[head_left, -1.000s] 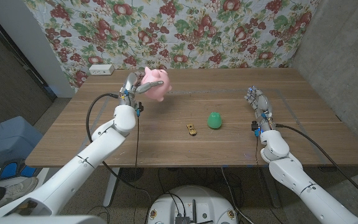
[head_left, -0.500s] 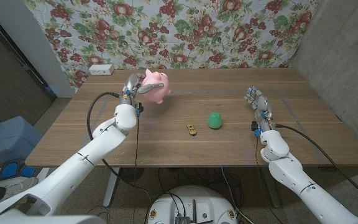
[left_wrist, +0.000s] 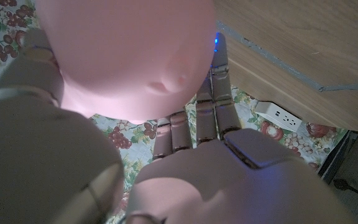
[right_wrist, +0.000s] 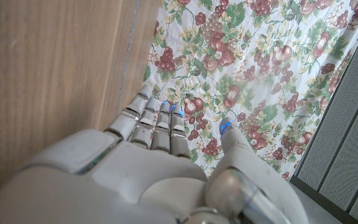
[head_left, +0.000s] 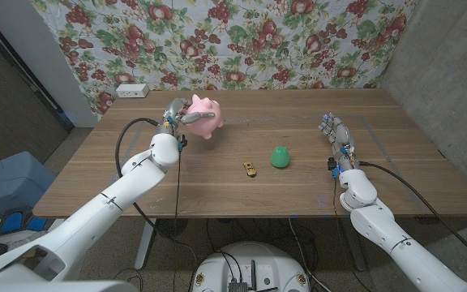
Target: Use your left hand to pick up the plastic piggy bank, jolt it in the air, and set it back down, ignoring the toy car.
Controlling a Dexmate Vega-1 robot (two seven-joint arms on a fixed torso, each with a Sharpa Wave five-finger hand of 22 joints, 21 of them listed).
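Left hand (head_left: 175, 118) grips the piggy bank (head_left: 203, 116) aloft for jolting, behind the toy car (head_left: 250, 169); right hand (head_left: 336, 135) idles, fingers apart, empty

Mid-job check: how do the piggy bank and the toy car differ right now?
The pink piggy bank is held by the left hand; the toy car lies untouched on the table. The piggy bank is round and much bigger; the car is small, flat and yellowish. The bank sits toward the table's left, the car mid-table beside a green object.

left robot hand (head_left: 175, 118) – piggy bank (head_left: 203, 117) carried lower than a second ago | shifted slightly toward table edge
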